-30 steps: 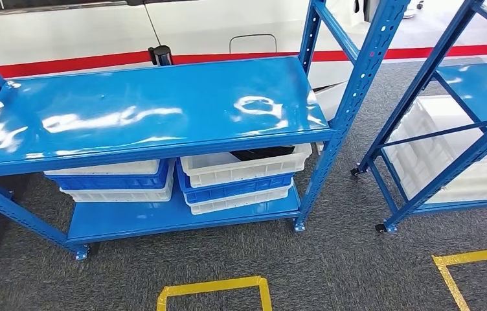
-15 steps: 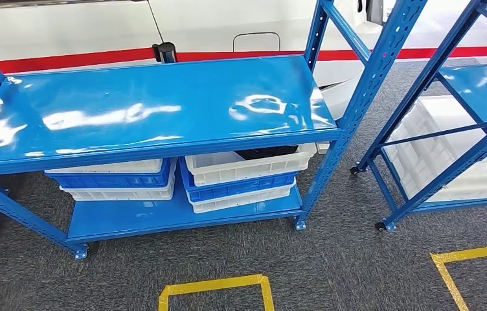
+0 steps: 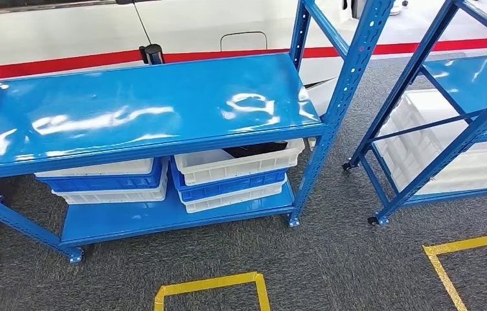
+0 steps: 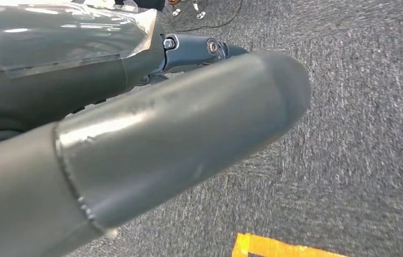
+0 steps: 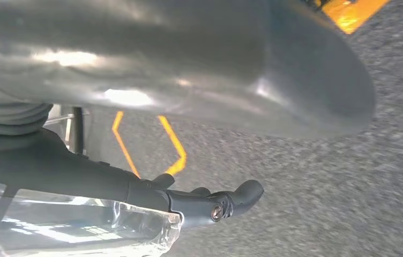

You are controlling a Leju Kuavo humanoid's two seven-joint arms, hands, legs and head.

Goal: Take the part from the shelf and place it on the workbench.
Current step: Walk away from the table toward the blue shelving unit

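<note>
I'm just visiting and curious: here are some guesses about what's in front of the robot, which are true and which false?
1. The blue shelf has nothing lying on its top board. True.
2. The white and blue crates sit on the lower board. True.
3. The floor tape is red. False: it is yellow.
4. The left hand holds a crate. False: it holds nothing, with grey carpet beyond it.
5. Something dark lies in the top right crate. True.
</note>
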